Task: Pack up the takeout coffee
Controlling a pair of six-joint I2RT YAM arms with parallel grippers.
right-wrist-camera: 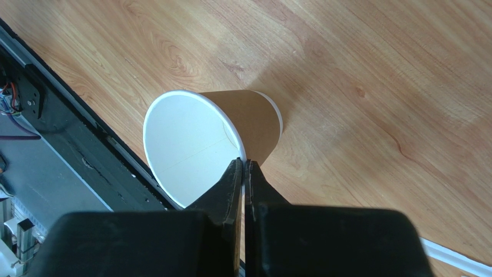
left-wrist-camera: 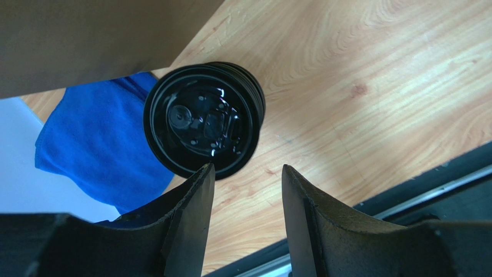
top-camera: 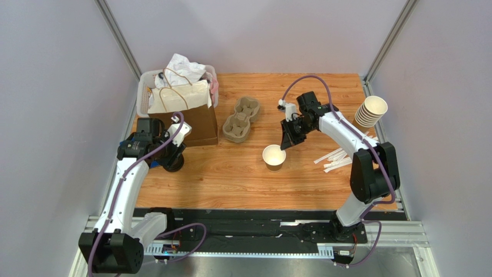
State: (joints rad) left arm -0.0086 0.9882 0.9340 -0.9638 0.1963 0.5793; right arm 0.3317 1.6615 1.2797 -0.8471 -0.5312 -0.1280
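The right hand (right-wrist-camera: 243, 164) is closed, its two fingers (right-wrist-camera: 228, 184) pinched flat together on the rim of the cup (right-wrist-camera: 254, 118). The rim's near edge runs into the seam between the fingertips. The cup is tan outside and white inside, and it has no lid on. It stands on the bench (top-camera: 242, 173) a little right of the middle, mouth up, with its long axis close to vertical and its base on the wood. The hand comes down on it from the far right side.

The left hand (left-wrist-camera: 247, 168) is part open, with a clear gap between the fingers and nothing in that gap. Just ahead of it, a little to its left, is a stack of black lids (left-wrist-camera: 202, 124) near the left edge of the bench. One fingertip overlaps the rim of the top lid; whether it touches, I cannot tell. A blue cloth (left-wrist-camera: 98, 150) lies beside the lids.

Behind the left hand a brown paper bag (top-camera: 196, 124) stands upright, and a basket (top-camera: 145, 81) of more bags is behind that. A pulp cup carrier (top-camera: 241, 118) lies between the bag and the right hand. Well to the right, white sticks (top-camera: 335, 158) lie on the bench, and a stack of lidless cups (top-camera: 369, 111) leans at the far right edge.
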